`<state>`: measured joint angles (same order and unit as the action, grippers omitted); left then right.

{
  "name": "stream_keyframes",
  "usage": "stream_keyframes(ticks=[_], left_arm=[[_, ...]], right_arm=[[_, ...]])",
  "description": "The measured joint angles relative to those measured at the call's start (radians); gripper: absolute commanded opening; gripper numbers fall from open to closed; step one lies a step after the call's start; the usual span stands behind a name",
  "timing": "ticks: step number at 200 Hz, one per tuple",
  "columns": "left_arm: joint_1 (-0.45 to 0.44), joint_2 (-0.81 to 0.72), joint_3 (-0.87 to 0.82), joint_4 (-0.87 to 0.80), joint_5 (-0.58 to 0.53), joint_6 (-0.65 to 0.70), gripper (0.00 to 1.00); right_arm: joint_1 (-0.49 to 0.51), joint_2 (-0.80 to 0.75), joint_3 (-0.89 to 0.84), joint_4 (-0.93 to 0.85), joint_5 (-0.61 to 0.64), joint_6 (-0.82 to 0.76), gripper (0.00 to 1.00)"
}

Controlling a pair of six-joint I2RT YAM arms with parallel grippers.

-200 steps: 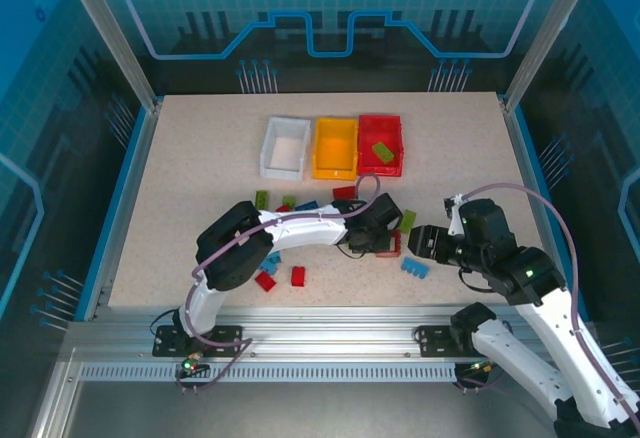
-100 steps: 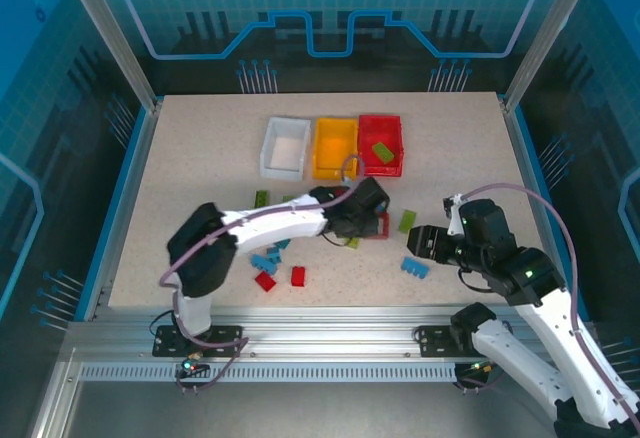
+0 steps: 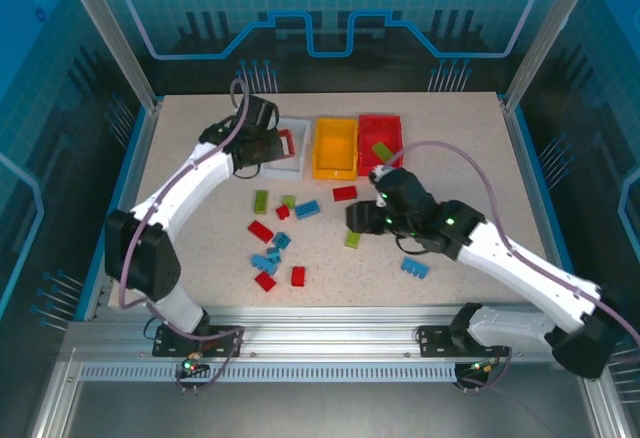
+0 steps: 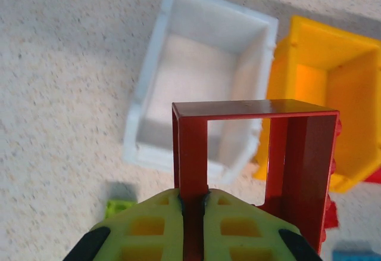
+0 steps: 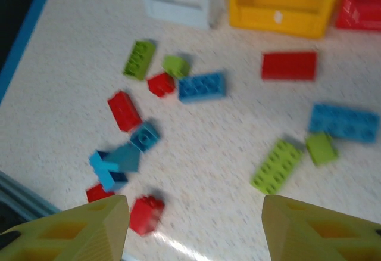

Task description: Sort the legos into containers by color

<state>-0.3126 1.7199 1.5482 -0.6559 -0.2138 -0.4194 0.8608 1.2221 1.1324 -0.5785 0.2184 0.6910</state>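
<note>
Red and hollow, the frame (image 4: 300,165) sits pinched by one wall in the clamped left gripper (image 4: 193,204), over the white bin (image 4: 190,76) just ahead, so centre it above the opening and lower before letting go.

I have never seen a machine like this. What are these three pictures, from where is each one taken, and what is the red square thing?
These are two robot arms at a table. One picture looks down from above; the other two come from cameras on the wrists. The left gripper is shut on a hollow red frame, close to the white bin. Beside it stand a yellow bin and a red bin. The right gripper is open and empty above loose red, blue and green bricks.
</note>
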Motion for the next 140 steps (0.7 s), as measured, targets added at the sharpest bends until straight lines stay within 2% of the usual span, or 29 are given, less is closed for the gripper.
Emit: stream_keyframes(ticks=[26,66,140], left_arm=[[0.027,0.144,0.128,-0.003,-0.008,0.08,0.02],[0.033,0.333,0.26,-0.017,-0.011,0.143,0.02],[0.034,0.455,0.34,-0.046,-0.011,0.184,0.06]], right_arm=[[0.014,0.092,0.069,0.049,0.048,0.005,0.61],[0.014,0.106,0.068,0.054,0.072,0.024,0.61],[0.013,0.093,0.01,0.053,0.085,0.047,0.62]])
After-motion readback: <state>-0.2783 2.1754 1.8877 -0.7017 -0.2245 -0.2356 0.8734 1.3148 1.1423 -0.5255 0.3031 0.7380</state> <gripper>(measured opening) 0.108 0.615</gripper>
